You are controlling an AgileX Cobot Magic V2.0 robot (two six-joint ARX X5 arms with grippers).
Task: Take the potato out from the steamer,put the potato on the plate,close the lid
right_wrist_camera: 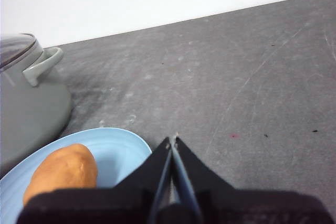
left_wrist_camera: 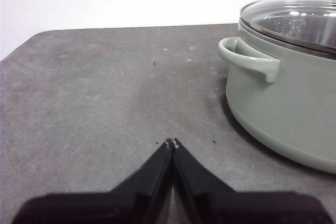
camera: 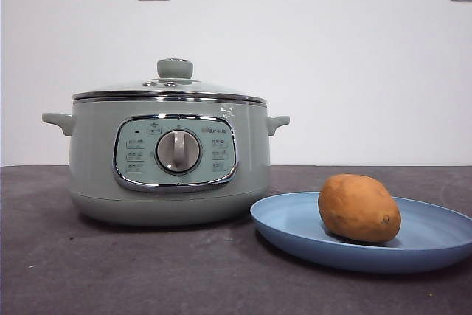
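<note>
Tools (left_wrist_camera: 172, 142) closed; potato (camera: 359, 208) seemingly crosswise.

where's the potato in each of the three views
Front view: the potato lies on the light-blue plate, low on the right, beside the steamer.
Left wrist view: not in it; only the steamer with its glass lid on and the table show.
Right wrist view: it lies on the plate, at the picture's lower left corner, next to the shut right gripper.
Shared landmark: the steamer, seen in all three views.
</note>
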